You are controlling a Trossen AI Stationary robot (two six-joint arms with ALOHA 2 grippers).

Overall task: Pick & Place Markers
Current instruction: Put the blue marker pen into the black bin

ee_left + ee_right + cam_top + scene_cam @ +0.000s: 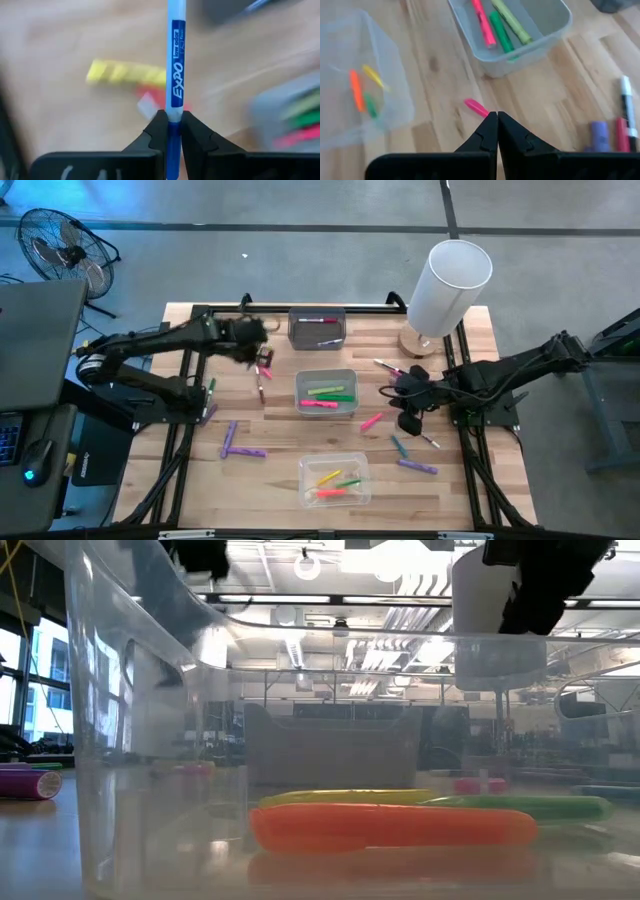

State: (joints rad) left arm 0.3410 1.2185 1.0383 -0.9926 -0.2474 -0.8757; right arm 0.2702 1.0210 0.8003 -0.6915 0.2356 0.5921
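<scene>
1. You are looking at a blurred left wrist view: behind the blue marker [175,75] a yellow highlighter [125,75] and a smear of pink are showing on the wooden table [50,50], and a grey bin [290,115] at the frame's edge is showing only streaks of green and pink.
2. In the low view the wall of the clear plastic bin [130,740] is filling most of the picture; both arms are cut off at the top, so you cannot judge either claw there.
3. Your left gripper [170,127] is clenching the blue marker, a slim white-barrelled Expo pen, low on its blue end, with the barrel running straight out past the fingertips.
4. From above, that gripper [262,358] is sitting to the left of the far grey bin [317,327] and the middle grey bin [326,392].
5. Your right gripper [497,122] is pinched shut on nothing; a pink marker [476,107] is lying just beyond its tips on the bare wood.
6. Other markers are lying scattered on the wood, and some are resting inside the smooth rectangular bins, including orange, yellow and green ones in the clear bin [335,477].
</scene>
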